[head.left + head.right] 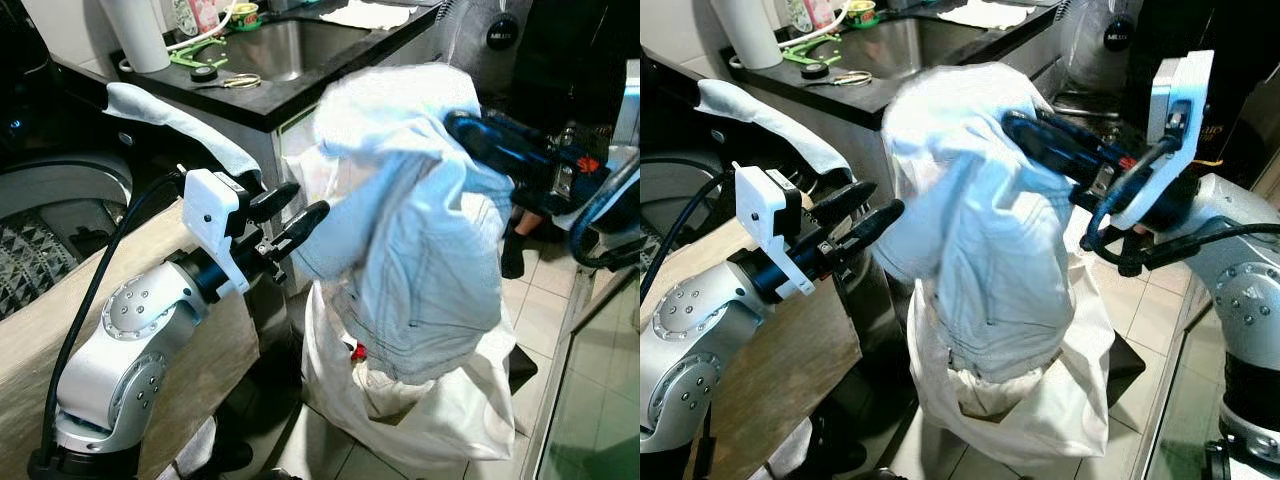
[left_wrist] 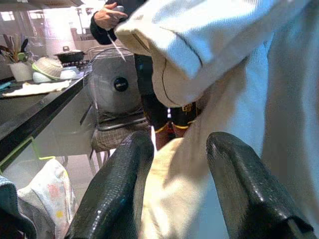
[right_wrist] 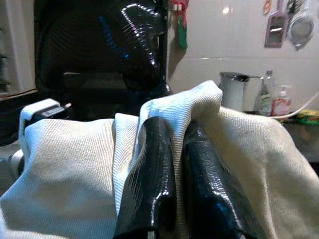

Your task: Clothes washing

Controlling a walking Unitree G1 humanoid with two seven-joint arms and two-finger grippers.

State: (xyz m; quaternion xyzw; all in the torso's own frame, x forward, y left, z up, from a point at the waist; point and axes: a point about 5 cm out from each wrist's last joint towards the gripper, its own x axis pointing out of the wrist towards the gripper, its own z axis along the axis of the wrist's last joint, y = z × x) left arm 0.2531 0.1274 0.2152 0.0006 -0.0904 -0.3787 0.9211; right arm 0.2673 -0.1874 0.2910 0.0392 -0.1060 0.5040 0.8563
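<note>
A pale blue-white garment hangs in mid-air above a white laundry bag that stands on the floor. My right gripper is shut on the garment's upper fold, with the cloth draped over its fingers. My left gripper is open just left of the hanging cloth, tips close to its edge. In the left wrist view the cloth fills the space ahead of the open fingers. A red item peeks from the bag's mouth.
A black counter with a steel sink runs behind, a cloth draped over the washing machine's edge in front of it. A washing machine drum sits at far left. A fan and a person stand beyond. A glass panel borders the right.
</note>
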